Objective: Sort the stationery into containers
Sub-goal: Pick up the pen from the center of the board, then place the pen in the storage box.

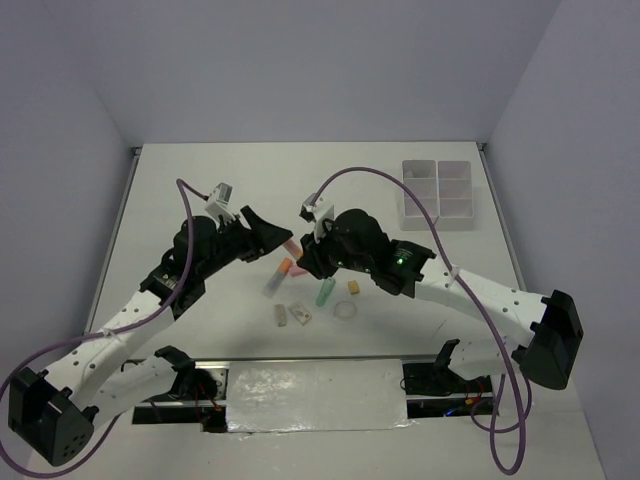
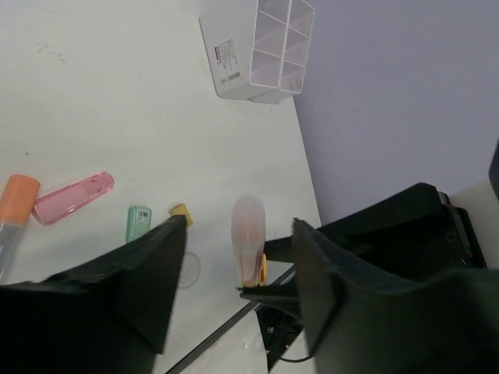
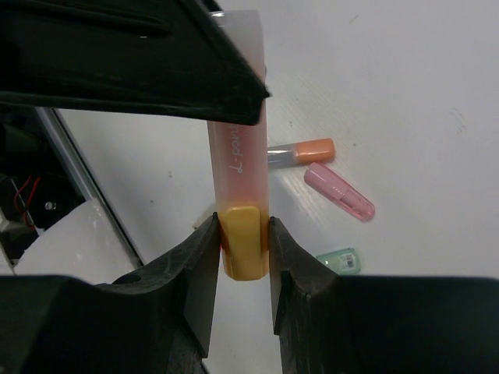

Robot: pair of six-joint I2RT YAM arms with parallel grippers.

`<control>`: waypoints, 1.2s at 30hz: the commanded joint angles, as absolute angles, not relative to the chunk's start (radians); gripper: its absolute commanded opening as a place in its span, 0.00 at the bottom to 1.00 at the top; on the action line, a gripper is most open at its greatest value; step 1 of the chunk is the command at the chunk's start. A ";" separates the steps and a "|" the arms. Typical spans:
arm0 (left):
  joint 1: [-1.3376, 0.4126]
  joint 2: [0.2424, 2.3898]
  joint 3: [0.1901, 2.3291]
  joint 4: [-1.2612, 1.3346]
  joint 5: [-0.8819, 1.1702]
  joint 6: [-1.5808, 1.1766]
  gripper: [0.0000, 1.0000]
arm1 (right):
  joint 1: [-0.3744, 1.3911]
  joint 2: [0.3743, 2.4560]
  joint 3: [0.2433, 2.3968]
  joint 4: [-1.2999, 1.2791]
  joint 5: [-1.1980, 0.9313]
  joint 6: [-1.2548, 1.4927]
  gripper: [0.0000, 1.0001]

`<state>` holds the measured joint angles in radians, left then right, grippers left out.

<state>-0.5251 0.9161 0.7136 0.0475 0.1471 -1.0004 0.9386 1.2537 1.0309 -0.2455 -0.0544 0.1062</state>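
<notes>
My right gripper (image 3: 243,234) is shut on the yellow end of a pink-yellow marker (image 3: 238,156) and holds it above the table. The marker's translucent pink end (image 2: 249,238) sits between the jaws of my left gripper (image 2: 240,226), which is open with a gap on each side. In the top view both grippers meet mid-table, the left gripper (image 1: 285,236) facing the right gripper (image 1: 305,258). The white containers (image 1: 438,195) stand at the far right and also show in the left wrist view as white containers (image 2: 234,66).
On the table below lie an orange-capped marker (image 1: 278,277), a pink marker (image 3: 339,191), a green packet (image 1: 325,292), a yellow eraser (image 1: 354,287), two pale erasers (image 1: 290,315) and a clear tape ring (image 1: 345,313). The table's near edge runs in front of them.
</notes>
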 commanded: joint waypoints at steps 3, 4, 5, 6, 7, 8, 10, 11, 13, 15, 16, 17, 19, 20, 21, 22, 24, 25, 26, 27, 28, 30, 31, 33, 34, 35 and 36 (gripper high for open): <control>-0.535 0.936 0.733 0.132 0.164 -1.008 0.49 | 0.968 1.247 1.095 -0.215 -0.089 0.069 0.00; -0.538 0.943 0.739 0.129 0.164 -1.003 0.46 | 0.966 1.249 1.097 -0.222 -0.086 0.063 0.00; -0.540 0.945 0.744 0.124 0.164 -1.003 0.43 | 0.968 1.255 1.101 -0.232 -0.084 0.046 0.00; -0.540 0.945 0.745 0.118 0.164 -0.999 0.42 | 0.966 1.259 1.114 -0.245 -0.066 0.040 0.00; -0.541 0.942 0.744 0.120 0.164 -0.997 0.42 | 0.965 1.269 1.121 -0.273 -0.051 0.029 0.00; -0.541 0.939 0.747 0.120 0.166 -0.996 0.41 | 0.966 1.273 1.133 -0.284 -0.032 0.023 0.00; -0.543 0.939 0.747 0.117 0.169 -0.989 0.12 | 0.966 1.272 1.135 -0.288 -0.035 0.017 0.00; -0.543 0.937 0.752 0.115 0.169 -0.988 0.04 | 0.966 1.270 1.129 -0.284 -0.040 0.017 0.00; -0.543 0.939 0.752 0.121 0.178 -0.991 0.00 | 0.966 1.255 1.115 -0.253 -0.046 0.021 0.03; -0.545 0.931 0.742 0.152 0.184 -1.009 0.00 | 0.965 1.236 1.075 -0.197 -0.045 0.028 0.35; -0.545 0.927 0.730 0.161 0.178 -1.017 0.00 | 0.963 1.212 1.060 -0.175 -0.037 0.041 0.53; -0.545 0.919 0.723 0.170 0.173 -1.023 0.00 | 0.965 1.195 1.025 -0.155 -0.028 0.052 0.63; -0.545 0.897 0.710 0.182 0.144 -1.042 0.00 | 0.954 1.133 0.987 -0.085 -0.037 0.089 0.81; -0.545 0.888 0.704 0.189 0.134 -1.046 0.00 | 0.948 1.109 0.953 -0.065 -0.035 0.109 0.98; -0.545 0.864 0.697 0.204 0.123 -1.061 0.00 | 0.943 1.083 0.933 -0.020 -0.040 0.127 1.00; -0.545 0.845 0.678 0.236 0.098 -1.071 0.00 | 0.934 1.028 0.890 -0.003 -0.035 0.176 1.00; -0.545 0.800 0.657 0.274 0.069 -1.098 0.00 | 0.930 0.938 0.832 0.116 0.017 0.341 1.00; -0.546 0.778 0.619 0.302 0.051 -1.109 0.00 | 0.930 0.905 0.796 0.161 0.070 0.420 1.00; -0.546 0.760 0.589 0.402 0.020 -1.121 0.00 | 0.928 0.875 0.691 0.223 0.133 0.498 1.00; -0.548 0.724 0.560 0.460 0.006 -1.153 0.00 | 0.931 0.833 0.628 0.417 0.124 0.617 1.00; -0.548 0.710 0.505 0.513 0.005 -1.173 0.00 | 0.933 0.827 0.538 0.505 0.123 0.668 1.00; -0.551 0.696 0.438 0.679 -0.035 -1.218 0.00 | 0.940 0.848 0.493 0.710 0.106 0.742 1.00; -0.554 0.698 0.420 0.784 -0.041 -1.244 0.00 | 0.952 0.862 0.479 0.765 0.098 0.750 0.99; -0.563 0.716 0.400 0.865 -0.046 -1.252 0.00 | 0.962 0.909 0.483 0.874 0.087 0.778 0.99; -0.568 0.722 0.400 0.891 -0.046 -1.249 0.00 | 0.969 0.925 0.500 0.893 0.084 0.788 0.99; -0.577 0.736 0.402 0.941 -0.049 -1.244 0.00 | 0.971 0.954 0.508 0.922 0.090 0.801 0.97; -0.580 0.744 0.400 0.962 -0.046 -1.243 0.00 | 0.974 0.968 0.518 0.925 0.091 0.807 0.97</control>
